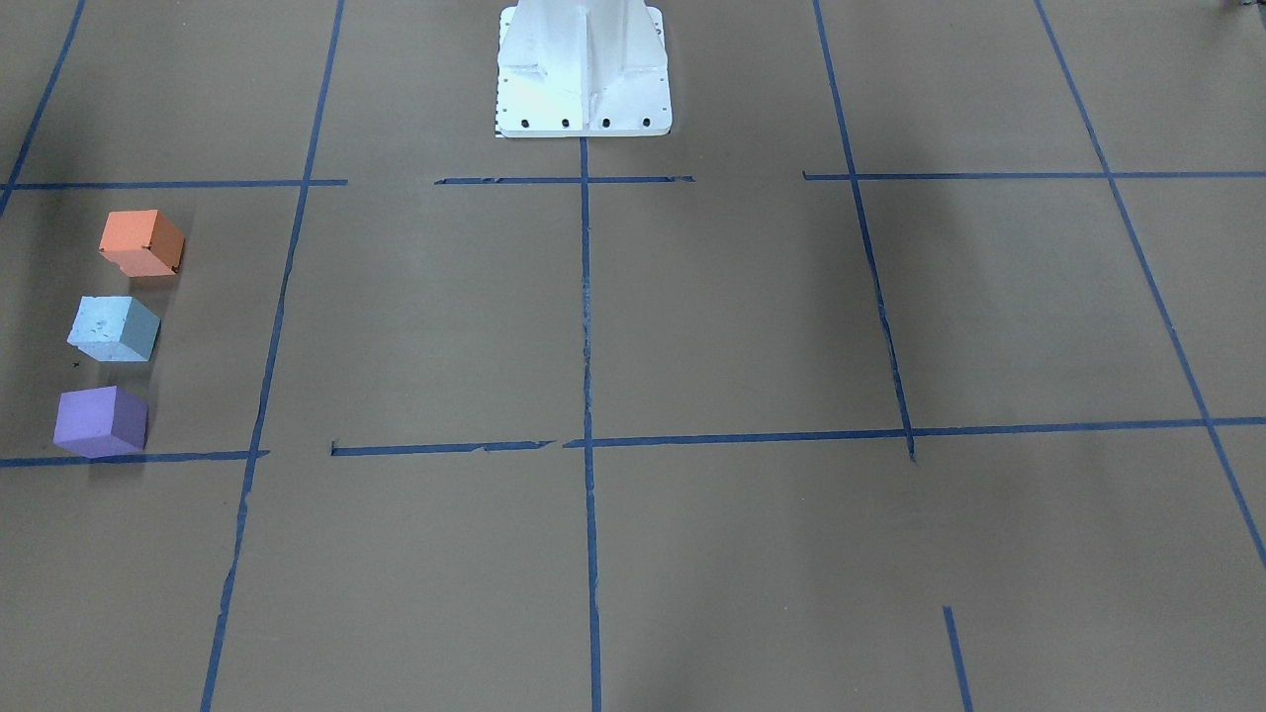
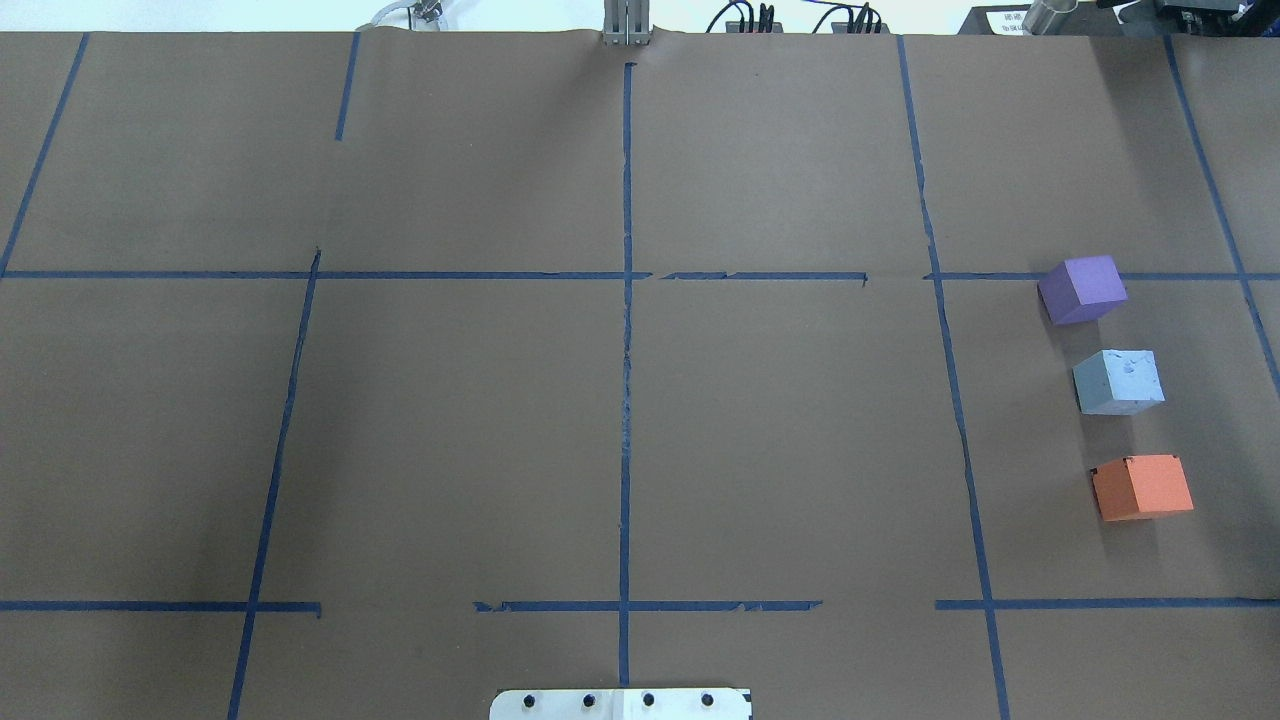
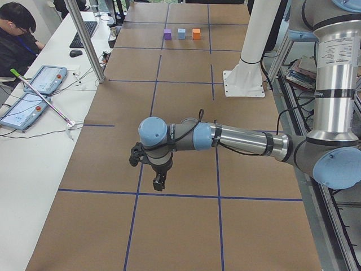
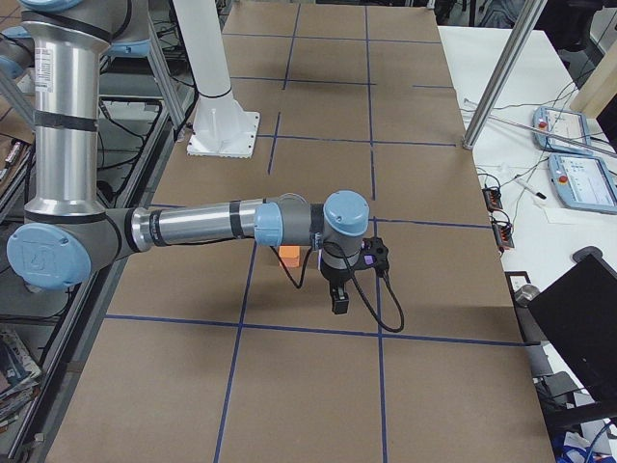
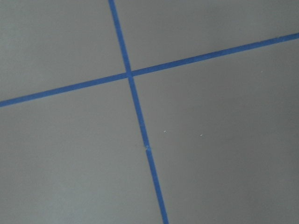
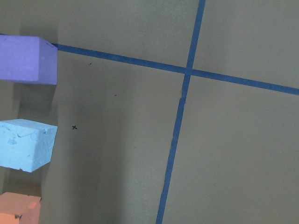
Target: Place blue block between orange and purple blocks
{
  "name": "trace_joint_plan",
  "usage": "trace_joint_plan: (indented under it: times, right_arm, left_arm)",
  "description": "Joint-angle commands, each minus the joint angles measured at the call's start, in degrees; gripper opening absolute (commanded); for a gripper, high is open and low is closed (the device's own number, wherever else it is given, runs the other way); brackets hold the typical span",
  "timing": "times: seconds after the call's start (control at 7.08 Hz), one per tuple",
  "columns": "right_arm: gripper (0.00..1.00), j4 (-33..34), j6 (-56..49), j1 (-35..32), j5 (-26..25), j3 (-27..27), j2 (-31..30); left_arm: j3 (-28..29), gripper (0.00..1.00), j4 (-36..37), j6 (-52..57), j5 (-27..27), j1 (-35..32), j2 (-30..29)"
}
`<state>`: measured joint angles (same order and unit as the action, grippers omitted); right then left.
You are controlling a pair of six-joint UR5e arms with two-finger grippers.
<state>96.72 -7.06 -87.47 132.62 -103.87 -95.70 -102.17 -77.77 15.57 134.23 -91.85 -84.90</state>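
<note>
**Blue block stands in the row**

I see the blue block (image 2: pixel 1118 381) on the surface (image 2: pixel 780 450), at the robot's right side, between the orange block (image 2: pixel 1142 487) and the purple block (image 2: pixel 1082 290), with a gap to each. The left tool (image 3: pixel 159 183) and the right tool (image 4: pixel 339 301) hang above the surface. Whether they are spread or pressed together, I cannot tell.

brown paper (image 2: pixel 450 430) covers the desk (image 3: pixel 180 231), gridded with blue tape lines (image 2: pixel 626 400). a white side counter (image 3: pixel 28 164) beside it holds two tablets (image 3: pixel 46 79), a keyboard (image 3: pixel 84 34) and a mouse (image 3: pixel 75 53).
</note>
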Motion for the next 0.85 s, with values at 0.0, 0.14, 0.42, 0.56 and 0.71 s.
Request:
trace_joint_plan:
  times: [0.0, 0.14, 0.42, 0.56, 0.71]
  right_arm:
    - [1.0, -0.3, 0.2, -0.25, 0.19, -0.1, -1.32]
    - [1.0, -0.39, 0.2, -0.25, 0.19, -0.1, -1.68]
    - [1.0, -0.39, 0.11, -0.25, 0.27, -0.19, -1.86]
    - [1.0, -0.39, 0.02, -0.25, 0.27, -0.02, -1.86]
    - [1.0, -0.39, -0.15, -0.25, 0.19, 0.16, -1.86]
  left_arm:
    - [-0.4, 1.0, -1.42, 0.07, -2.12, -0.7, 1.93]
    - [-0.58, 1.0, -1.33, 0.16, -3.17, -0.7, 2.72]
    - [-0.49, 1.0, -1.5, 0.16, -4.59, -0.44, 2.9]
    - [-0.66, 1.0, -1.5, 0.16, -4.59, -0.44, 2.9]
    - [-0.49, 1.0, -1.5, 0.16, -4.68, -0.44, 2.99]
